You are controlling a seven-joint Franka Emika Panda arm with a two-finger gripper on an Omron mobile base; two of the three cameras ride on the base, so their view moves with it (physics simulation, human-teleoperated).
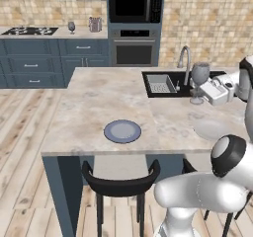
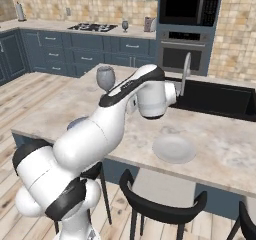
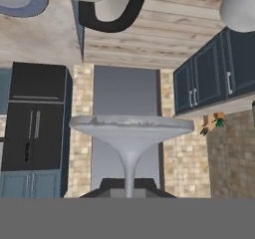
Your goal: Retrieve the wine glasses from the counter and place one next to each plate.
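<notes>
The kitchen island top (image 1: 99,98) of marbled stone carries a blue-grey plate (image 1: 122,131) near its front edge and a pale plate (image 2: 173,148) further along toward the arm, with the black sink (image 1: 160,83) set in behind. The gripper (image 1: 202,91) is clamped on the stem of the dark grey goblet (image 1: 199,74), holding it upright just in front of the sink and faucet (image 1: 185,63). The other grey goblet (image 1: 71,27) stands on the far counter (image 1: 74,33) between the gas hob (image 1: 29,31) and the toaster (image 1: 95,24).

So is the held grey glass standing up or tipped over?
Standing up. The grey goblet has its bowl on top, stem straight down, held by the gripper over the island.
</notes>
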